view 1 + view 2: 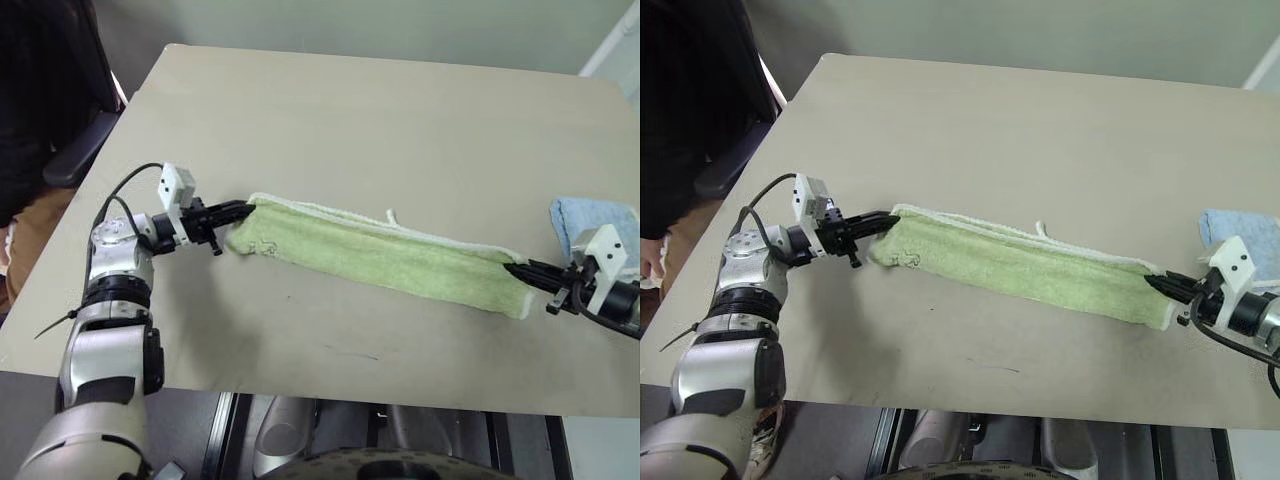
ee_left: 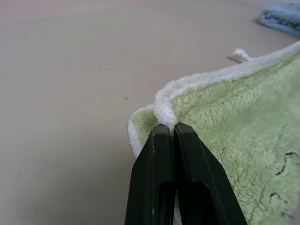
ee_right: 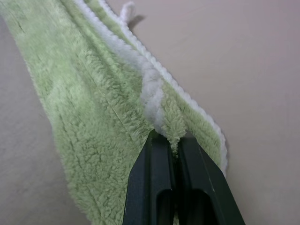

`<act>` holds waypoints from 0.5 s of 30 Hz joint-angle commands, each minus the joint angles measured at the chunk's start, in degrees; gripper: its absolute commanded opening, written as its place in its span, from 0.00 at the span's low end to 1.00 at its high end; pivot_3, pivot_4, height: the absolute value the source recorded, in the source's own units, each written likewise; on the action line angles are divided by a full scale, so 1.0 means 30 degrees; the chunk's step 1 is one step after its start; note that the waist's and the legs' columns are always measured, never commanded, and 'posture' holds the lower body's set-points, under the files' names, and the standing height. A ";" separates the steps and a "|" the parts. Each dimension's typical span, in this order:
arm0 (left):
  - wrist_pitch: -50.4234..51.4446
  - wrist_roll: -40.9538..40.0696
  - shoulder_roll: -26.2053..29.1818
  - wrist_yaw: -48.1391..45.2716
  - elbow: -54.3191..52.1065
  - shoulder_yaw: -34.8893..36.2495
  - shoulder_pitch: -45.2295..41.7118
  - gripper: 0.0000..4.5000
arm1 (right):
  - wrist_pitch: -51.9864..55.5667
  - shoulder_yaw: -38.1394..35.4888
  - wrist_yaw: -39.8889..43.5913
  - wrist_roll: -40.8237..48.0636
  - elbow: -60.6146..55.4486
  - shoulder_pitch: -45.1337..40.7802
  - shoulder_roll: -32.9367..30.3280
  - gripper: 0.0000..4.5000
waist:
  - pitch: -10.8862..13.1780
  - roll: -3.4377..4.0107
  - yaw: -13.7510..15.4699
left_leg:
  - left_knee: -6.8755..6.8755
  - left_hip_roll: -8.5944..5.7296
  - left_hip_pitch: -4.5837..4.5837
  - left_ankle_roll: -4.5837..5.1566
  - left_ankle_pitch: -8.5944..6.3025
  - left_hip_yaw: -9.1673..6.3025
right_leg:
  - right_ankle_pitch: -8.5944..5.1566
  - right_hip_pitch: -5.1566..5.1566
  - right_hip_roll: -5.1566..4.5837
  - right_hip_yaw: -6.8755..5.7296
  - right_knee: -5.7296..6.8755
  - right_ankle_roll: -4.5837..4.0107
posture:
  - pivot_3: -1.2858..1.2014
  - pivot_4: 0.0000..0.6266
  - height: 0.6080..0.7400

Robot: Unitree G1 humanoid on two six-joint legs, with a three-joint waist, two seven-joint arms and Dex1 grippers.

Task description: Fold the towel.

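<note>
Both head eyes are looking down over the table [image 1: 400,120], sharing the whole towel [image 1: 380,255] from slightly offset angles. Each wrist camera is peering along its claw, very near the towel, at opposite ends of it.

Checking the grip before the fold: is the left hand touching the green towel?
Touching. The left wrist view shows the left hand shut on the towel at its white edging.
</note>
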 commanded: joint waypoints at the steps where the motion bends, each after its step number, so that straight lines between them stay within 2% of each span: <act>1: -0.1039 0.0357 0.0083 0.0010 0.0647 0.0265 -0.0705 0.01 | -0.0269 -0.0036 -0.0139 -0.0303 0.0210 -0.0212 -0.0075 0.00 | 0.0000 0.0000 -0.0002 | 0.0000 0.0001 -0.0001 0.0000 0.0000 0.0000 | 0.0000 -0.0001 0.0001 -0.0002 0.0000 -0.0001 | 0.52 0.24 0.95; 15: -0.1869 0.1069 -0.0970 0.1177 0.2063 0.0544 -0.1784 0.01 | -0.1186 0.0737 -0.0800 -0.1263 0.1803 -0.2172 0.0408 0.00 | 0.0000 0.0000 -0.0001 | 0.0001 0.0001 0.0000 0.0004 0.0000 0.0005 | 0.0012 -0.0003 0.0000 -0.0002 0.0003 0.0008 | 0.52 0.24 0.95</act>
